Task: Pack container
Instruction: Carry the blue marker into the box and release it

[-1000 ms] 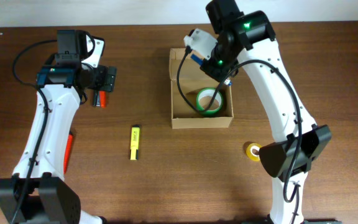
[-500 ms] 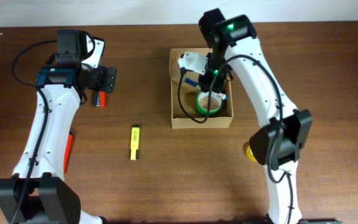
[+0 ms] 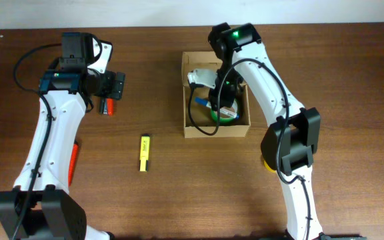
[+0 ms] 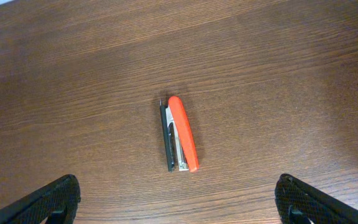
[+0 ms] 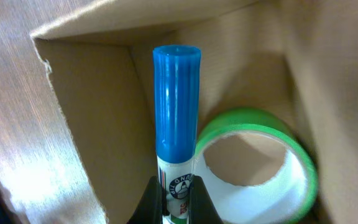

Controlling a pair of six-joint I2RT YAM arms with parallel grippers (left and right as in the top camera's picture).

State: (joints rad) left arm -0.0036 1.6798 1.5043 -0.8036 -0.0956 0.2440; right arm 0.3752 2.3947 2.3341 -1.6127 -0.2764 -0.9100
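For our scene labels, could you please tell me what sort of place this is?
Probably an office-style workbench: a wooden table with a red stapler, a yellow marker and a cardboard box holding green tape.

Open tan cardboard container [image 3: 189,127], upright.

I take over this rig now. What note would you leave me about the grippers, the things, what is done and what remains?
Left gripper: open, above the red stapler on the table.
Right gripper: shut on a blue marker, held inside the box.
Done: green tape roll lies in the box.
Left: release the marker; then likely pack the stapler, the yellow highlighter and the yellow tape roll, all outside on the table.
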